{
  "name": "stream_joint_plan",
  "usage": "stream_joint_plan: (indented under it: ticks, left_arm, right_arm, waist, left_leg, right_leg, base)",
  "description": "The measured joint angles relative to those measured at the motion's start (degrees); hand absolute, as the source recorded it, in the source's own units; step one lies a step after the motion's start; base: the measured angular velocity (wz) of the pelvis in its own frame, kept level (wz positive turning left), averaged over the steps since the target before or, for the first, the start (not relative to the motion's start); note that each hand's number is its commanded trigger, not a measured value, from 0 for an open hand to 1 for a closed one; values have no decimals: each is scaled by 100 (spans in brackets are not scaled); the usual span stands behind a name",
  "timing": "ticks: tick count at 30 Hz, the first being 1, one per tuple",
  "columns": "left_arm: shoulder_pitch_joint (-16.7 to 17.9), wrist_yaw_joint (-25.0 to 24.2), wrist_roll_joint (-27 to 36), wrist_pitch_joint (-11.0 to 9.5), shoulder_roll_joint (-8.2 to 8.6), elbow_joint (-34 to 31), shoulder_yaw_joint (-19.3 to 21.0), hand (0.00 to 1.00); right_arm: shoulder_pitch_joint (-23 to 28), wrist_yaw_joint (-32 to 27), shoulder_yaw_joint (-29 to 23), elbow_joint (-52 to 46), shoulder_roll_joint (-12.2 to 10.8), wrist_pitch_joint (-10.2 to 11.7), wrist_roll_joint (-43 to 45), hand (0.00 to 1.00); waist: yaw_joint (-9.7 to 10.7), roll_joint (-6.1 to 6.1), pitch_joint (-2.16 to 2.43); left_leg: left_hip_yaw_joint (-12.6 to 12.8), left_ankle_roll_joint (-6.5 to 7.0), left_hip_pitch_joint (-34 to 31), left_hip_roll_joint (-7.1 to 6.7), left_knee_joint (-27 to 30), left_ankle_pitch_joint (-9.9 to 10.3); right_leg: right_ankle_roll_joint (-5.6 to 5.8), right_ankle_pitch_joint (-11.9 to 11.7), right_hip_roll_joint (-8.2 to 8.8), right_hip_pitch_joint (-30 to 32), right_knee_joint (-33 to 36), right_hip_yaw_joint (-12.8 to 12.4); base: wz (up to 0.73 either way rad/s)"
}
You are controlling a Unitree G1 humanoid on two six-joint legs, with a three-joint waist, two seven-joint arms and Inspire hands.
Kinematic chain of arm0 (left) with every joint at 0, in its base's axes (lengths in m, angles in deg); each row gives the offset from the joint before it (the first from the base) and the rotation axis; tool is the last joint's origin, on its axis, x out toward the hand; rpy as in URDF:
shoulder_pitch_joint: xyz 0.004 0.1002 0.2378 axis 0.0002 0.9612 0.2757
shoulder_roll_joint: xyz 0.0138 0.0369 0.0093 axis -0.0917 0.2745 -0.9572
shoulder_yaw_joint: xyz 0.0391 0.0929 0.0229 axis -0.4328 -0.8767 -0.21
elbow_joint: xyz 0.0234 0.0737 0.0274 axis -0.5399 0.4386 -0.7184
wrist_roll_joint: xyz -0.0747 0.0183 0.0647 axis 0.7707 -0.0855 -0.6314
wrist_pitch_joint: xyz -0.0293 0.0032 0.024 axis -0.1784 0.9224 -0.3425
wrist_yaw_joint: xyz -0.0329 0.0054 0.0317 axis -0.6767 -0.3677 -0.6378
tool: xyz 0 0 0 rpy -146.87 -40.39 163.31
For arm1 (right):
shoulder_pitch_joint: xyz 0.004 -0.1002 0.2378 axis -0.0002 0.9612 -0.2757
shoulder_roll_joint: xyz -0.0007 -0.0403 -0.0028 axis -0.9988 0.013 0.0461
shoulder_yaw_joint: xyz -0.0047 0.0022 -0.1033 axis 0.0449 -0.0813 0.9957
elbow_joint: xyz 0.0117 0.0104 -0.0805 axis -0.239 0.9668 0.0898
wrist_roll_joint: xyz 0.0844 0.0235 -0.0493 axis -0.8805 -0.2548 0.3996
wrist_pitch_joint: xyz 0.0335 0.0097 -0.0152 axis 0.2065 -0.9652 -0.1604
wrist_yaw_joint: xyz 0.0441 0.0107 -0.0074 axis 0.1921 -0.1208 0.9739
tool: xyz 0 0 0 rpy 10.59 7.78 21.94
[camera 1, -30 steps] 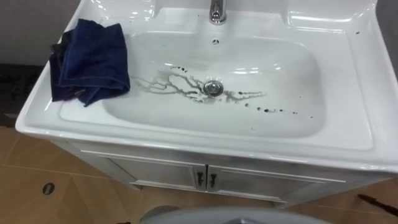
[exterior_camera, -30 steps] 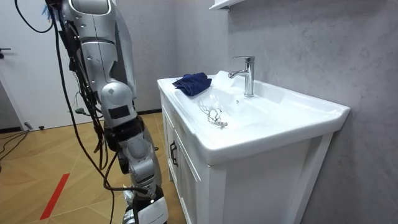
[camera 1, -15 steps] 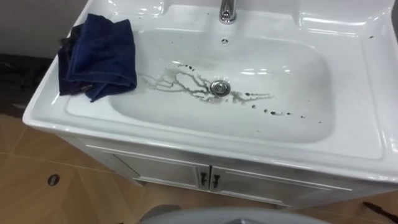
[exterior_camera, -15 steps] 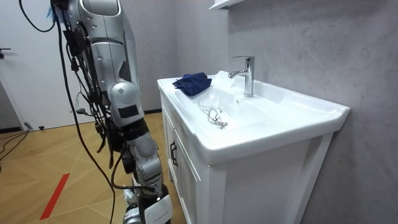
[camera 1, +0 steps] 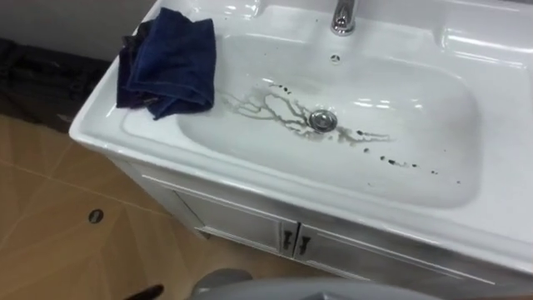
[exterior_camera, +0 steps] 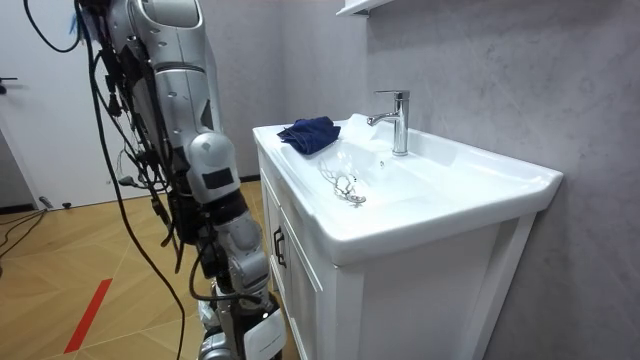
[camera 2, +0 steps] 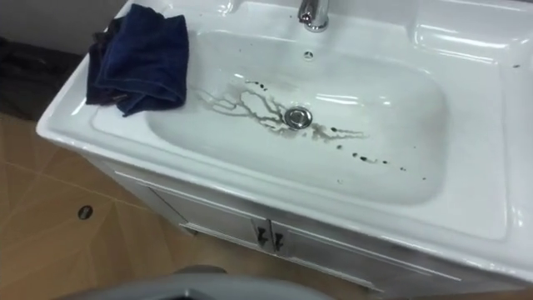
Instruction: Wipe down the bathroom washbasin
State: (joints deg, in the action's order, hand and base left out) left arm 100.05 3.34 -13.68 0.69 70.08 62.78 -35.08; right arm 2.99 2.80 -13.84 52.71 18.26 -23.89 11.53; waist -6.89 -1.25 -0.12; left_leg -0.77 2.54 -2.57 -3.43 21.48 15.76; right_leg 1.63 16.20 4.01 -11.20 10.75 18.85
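Blue cloth (camera 1: 171, 60) at ten o'clock on stained basin (camera 1: 400, 100) rim, right hand (exterior_camera: 250, 335) low beside cabinet (camera 1: 241, 225), its grasp impossible to tell

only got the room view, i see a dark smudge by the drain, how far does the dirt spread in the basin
Observer: From the drain, brownish branching streaks run toward the robot's left, the side where the dark blue cloth lies.
Operator: anything on the other side of the drain
Observer: Yes, a trail of small dark specks leads off toward the robot's right across the floor of the basin.
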Motion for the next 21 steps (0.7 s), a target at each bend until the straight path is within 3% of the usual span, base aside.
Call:
stream_joint_plan:
  ticks: [3, 5, 8, 11, 13, 16, 17, 21]
  left_arm:
    - [-55, 471, 194, -114, 6, -548, 476, 0]
    - [-53, 975, 441, -134, 4, -1301, 917, 0]
    - [-48, 1481, 564, -514, -47, -1976, 1170, 0]
    - [-68, 2010, 556, -675, -51, -2844, 1427, 0]
    - [-83, 2310, 507, -840, -58, -3307, 1425, 0]
    - [-166, 2681, 456, -896, -78, -3991, 1423, 0]
    - [-208, 2838, 249, -904, -79, -4237, 1421, 0]
    - [-390, 3144, -345, -1019, -122, -4886, 1408, 0]
  right_arm:
    - [75, -57, -121, -55, 22, 66, 3, 0]
    - [137, -127, -242, -122, 50, 72, 21, 0]
    - [150, -248, -296, -149, 112, 115, 49, 0]
    - [231, -284, -351, -169, 146, 219, 63, 0]
    - [240, -285, -350, -169, 156, 250, 85, 0]
    - [303, -283, -338, -200, 156, 258, 129, 0]
    - [345, -289, -338, -235, 140, 292, 136, 0]
    - [377, -255, -337, -251, 97, 363, 274, 0]
  waist:
    - [-166, -75, 10]
    - [-313, -146, -1]
    - [-419, -249, -6]
    - [-447, -281, -6]
    - [-447, -299, 0]
    - [-448, -316, 6]
    - [-444, -332, 24]
    - [-390, -302, 18]
  left_leg:
    - [-90, -1, -11, -17, 10, -3]
    - [-109, -9, 0, -14, -22, -8]
    - [-119, -13, 26, -22, -54, -15]
    - [-127, -15, 23, -28, -79, -27]
    - [-152, -17, 21, -30, -78, -29]
    - [-151, -19, 24, -31, -88, -30]
    - [-160, -19, 26, -33, -88, -30]
    - [-178, -19, 25, -34, -77, -30]
  right_leg:
    - [0, 0, -10, 1, 31, 40]
    - [0, 0, -6, 24, 91, 92]
    - [1, -1, 12, 9, 102, 177]
    - [1, -2, 14, 23, 100, 186]
    - [1, -2, 12, 25, 104, 187]
    - [1, -2, 11, 27, 102, 179]
    - [1, -2, 10, 24, 102, 179]
    - [0, -4, 7, 22, 100, 183]
  base:
    - [12]
    - [7]
    - [0]
    - [0]
    - [0]
    - [0]
    - [0]
    - [0]
